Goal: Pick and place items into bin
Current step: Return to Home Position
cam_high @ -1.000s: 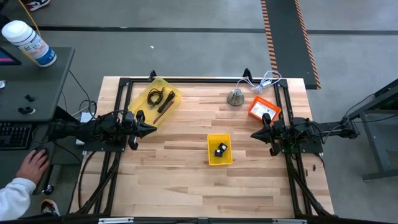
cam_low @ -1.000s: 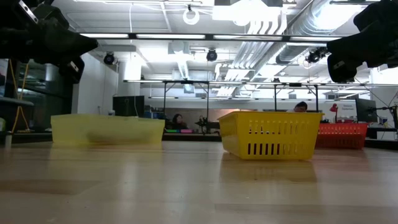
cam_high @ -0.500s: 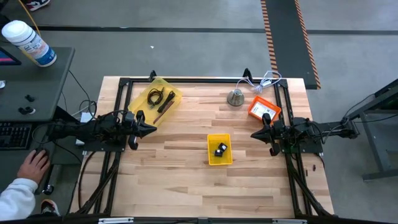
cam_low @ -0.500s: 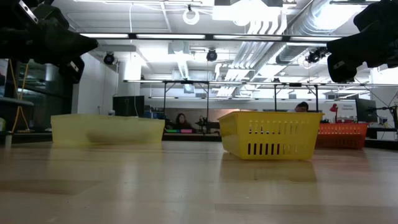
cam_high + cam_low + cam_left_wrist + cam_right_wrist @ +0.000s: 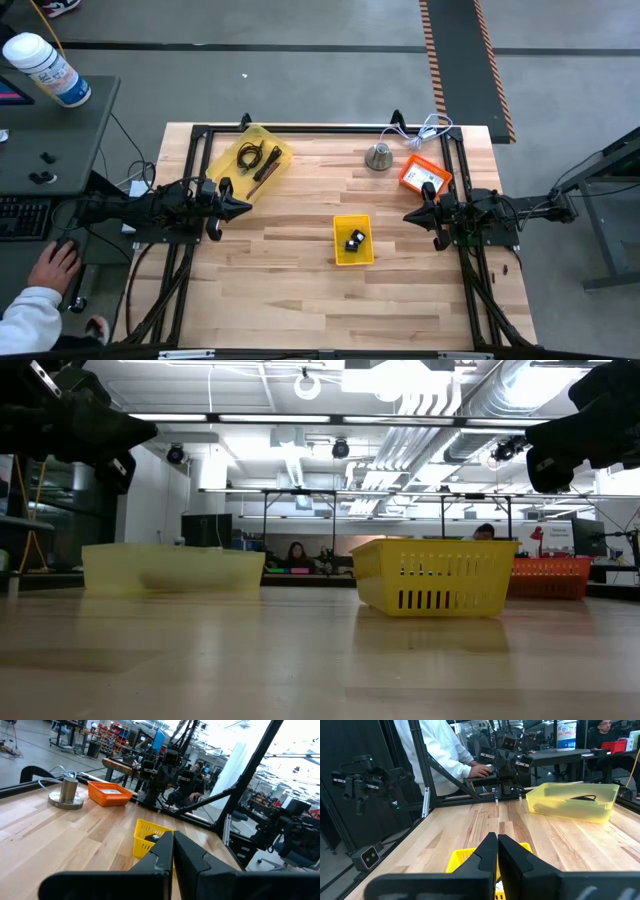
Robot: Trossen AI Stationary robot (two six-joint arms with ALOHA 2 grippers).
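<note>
The butcher-block wooden table [image 5: 300, 290] is showing pale tan planks, streaked lighter and darker. The translucent plastic bin [image 5: 222, 160] is glowing light yellow around a coiled black cable [image 5: 248, 155] and a dark red-handled hand tool [image 5: 266, 172]. The small slotted plastic basket [image 5: 340, 252] is shining bright yellow around tiny black blocks [image 5: 355, 240]. The orange mesh basket [image 5: 410, 168] is framing a white printed packet [image 5: 430, 181]. The metal cone-shaped object [image 5: 379, 156] is gleaming grey. The left gripper [image 5: 248, 208] and right gripper [image 5: 406, 215] are showing black.

contents of pale yellow bin [image 5: 172, 568] hidden behind its wall, person [image 5: 30, 305] cut off by edge
</note>
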